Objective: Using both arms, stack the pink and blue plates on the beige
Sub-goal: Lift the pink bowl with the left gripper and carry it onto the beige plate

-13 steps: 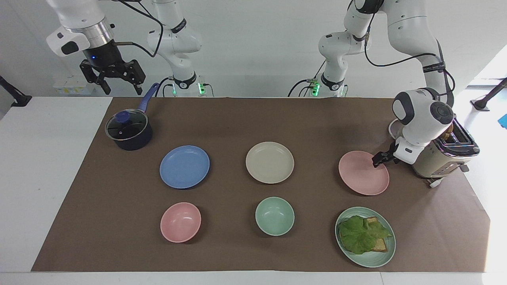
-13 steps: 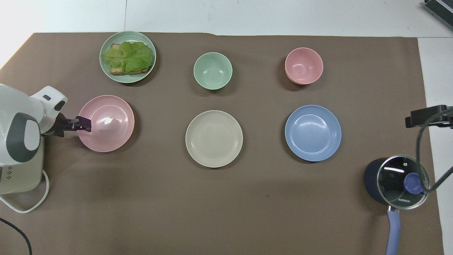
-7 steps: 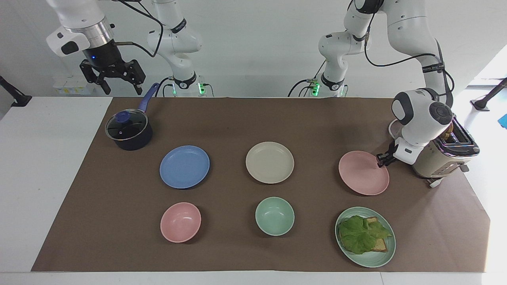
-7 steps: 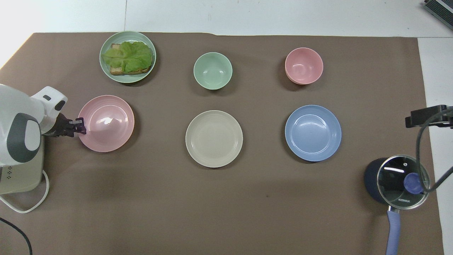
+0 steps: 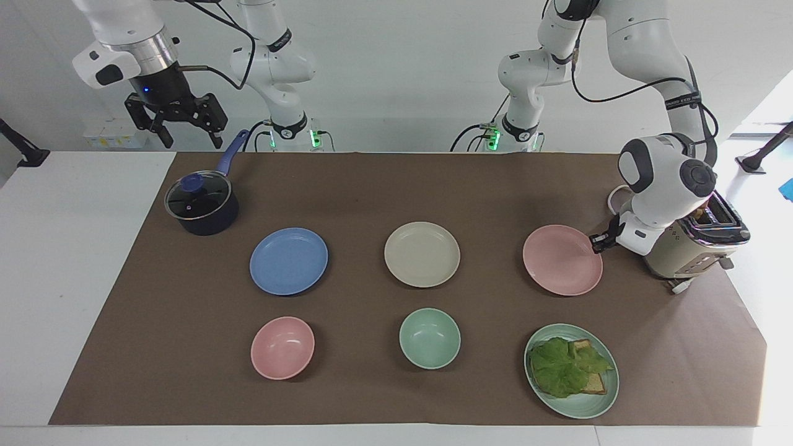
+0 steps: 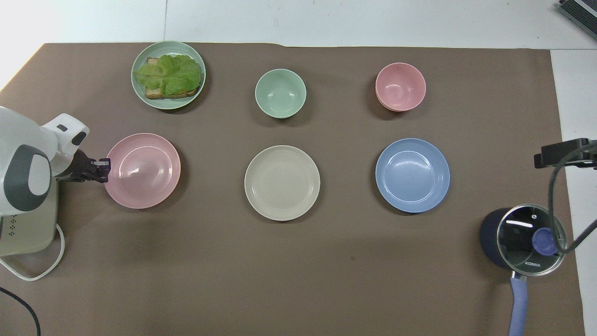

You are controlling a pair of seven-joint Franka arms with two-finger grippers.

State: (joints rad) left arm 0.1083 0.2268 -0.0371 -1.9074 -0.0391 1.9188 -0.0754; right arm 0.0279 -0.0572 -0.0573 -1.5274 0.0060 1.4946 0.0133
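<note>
At the left arm's end of the tabletop, left claw (image 5: 598, 240) has just clamped onto the rim of the pink plate (image 5: 560, 260), so pink is ready to carry. Beige plate (image 5: 422, 254) sits well off toward the right arm, path over bare mat; toaster (image 5: 691, 248) is tight beside the wrist. Blue plate (image 5: 289, 261) untouched. Right claw (image 5: 175, 121) hangs released above the lidded pot (image 5: 202, 205), waiting.

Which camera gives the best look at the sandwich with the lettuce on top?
The overhead view: it looks almost straight down on the sandwich, showing the bread edges around the lettuce on its green plate. The facing view shows it too, but slantwise, with one bread corner showing.
</note>
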